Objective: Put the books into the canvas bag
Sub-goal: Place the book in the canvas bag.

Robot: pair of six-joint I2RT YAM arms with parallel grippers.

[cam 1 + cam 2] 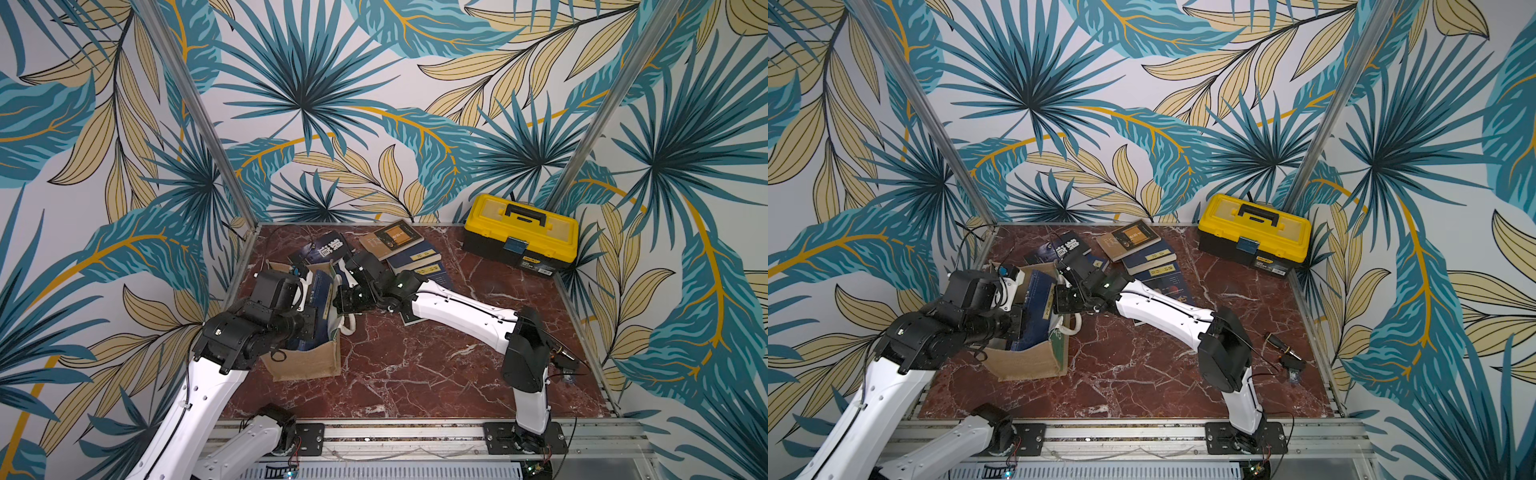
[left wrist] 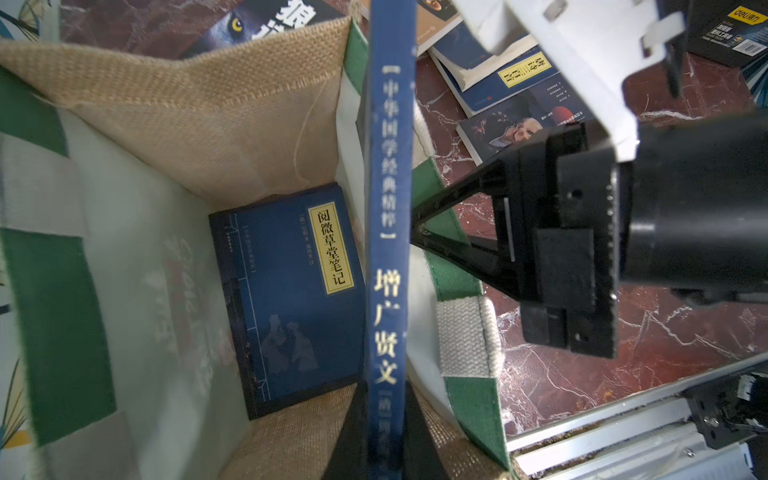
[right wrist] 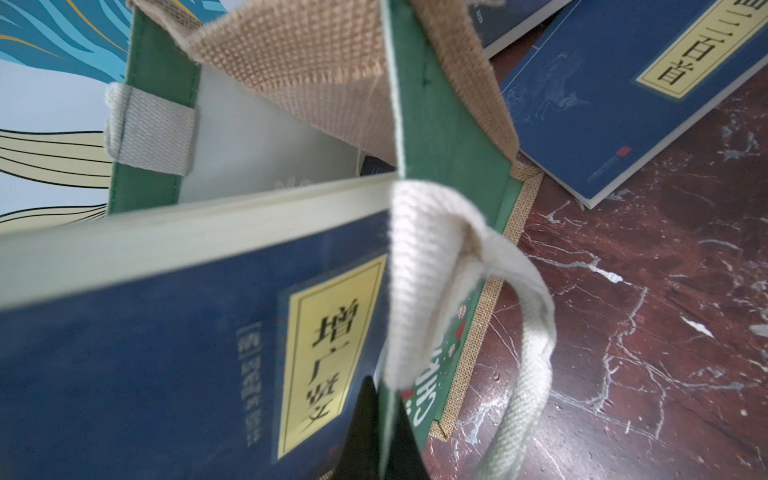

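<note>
left gripper [image 2: 384,444] clamped tight on navy book [image 2: 388,199], spine up, both fingers [image 2: 422,440] flat on its covers. book stands on edge in the mouth of canvas bag [image 2: 199,120], partly down inside, next to the green-striped wall. right gripper [image 3: 384,449] closed too, fingers [image 3: 359,436] pinching the bag's green rim, one inside, one outside, just beside the held book's yellow label. white rope handle [image 3: 534,340] loops right past the right fingers, outside the bag. below the left fingers, at bag bottom: 2nd navy book [image 2: 291,291], label facing up. beyond the right fingers on marble table [image 1: 415,365]: loose books, navy one w/ yellow label [image 3: 623,104] nearest, tan-brown book [image 1: 390,239] further off, wolf-cover book [image 1: 328,249] behind the bag. yellow toolbox [image 1: 521,235] well apart from both grippers, far corner.
</note>
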